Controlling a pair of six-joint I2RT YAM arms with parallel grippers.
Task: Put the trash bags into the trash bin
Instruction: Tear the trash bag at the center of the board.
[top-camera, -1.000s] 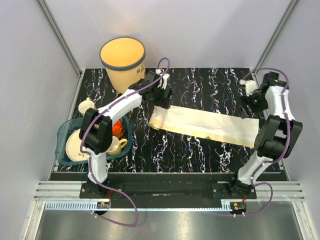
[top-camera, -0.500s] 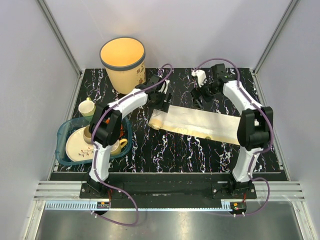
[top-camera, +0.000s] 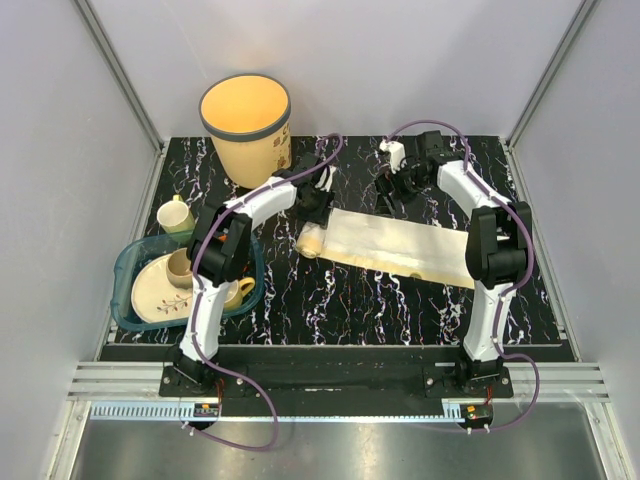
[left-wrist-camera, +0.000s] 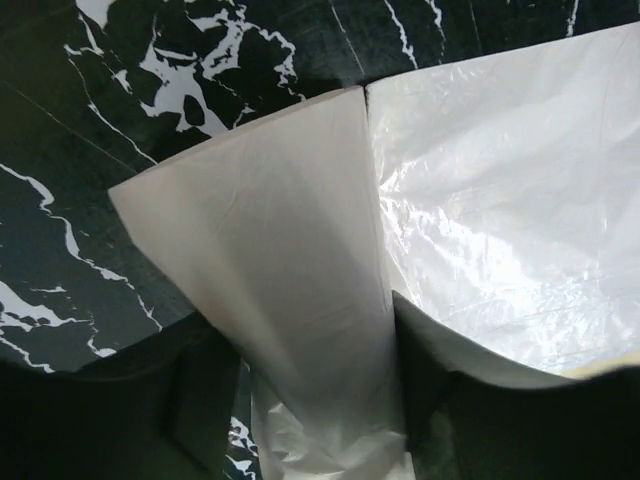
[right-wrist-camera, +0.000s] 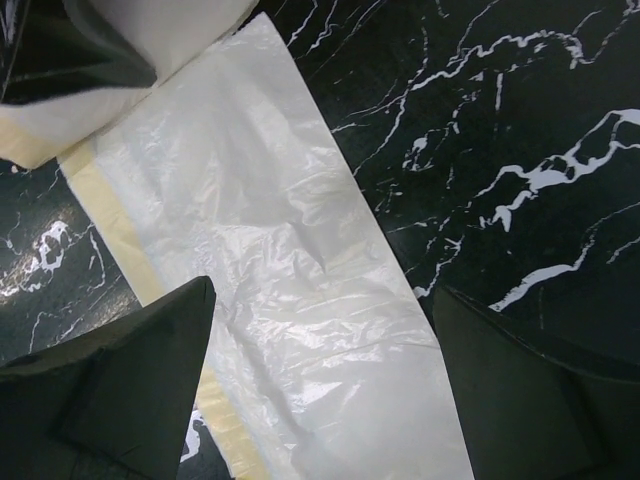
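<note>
1. Partly open, the left gripper (top-camera: 312, 205) straddles a raised fold of the trash bags (top-camera: 400, 245) at the end nearest the trash bin (top-camera: 245, 135); no firm pinch shows.
2. Farther from the bin, the right gripper (top-camera: 390, 190) gapes wide over the film, holding nothing.
3. The film lies flat on the table (top-camera: 350, 300), stretching rightward away from the upright bin.

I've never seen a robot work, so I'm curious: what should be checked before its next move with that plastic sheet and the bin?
1. The trash bags lie flat, nothing on them: ok.
2. Film sits between the left pincer fingers: ok.
3. That grip is firm: cannot tell.
4. The right pincer is open above the film: ok.
5. The trash bin stands upright, mouth unblocked: ok.
6. Bags inside the bin: not ok.
</note>
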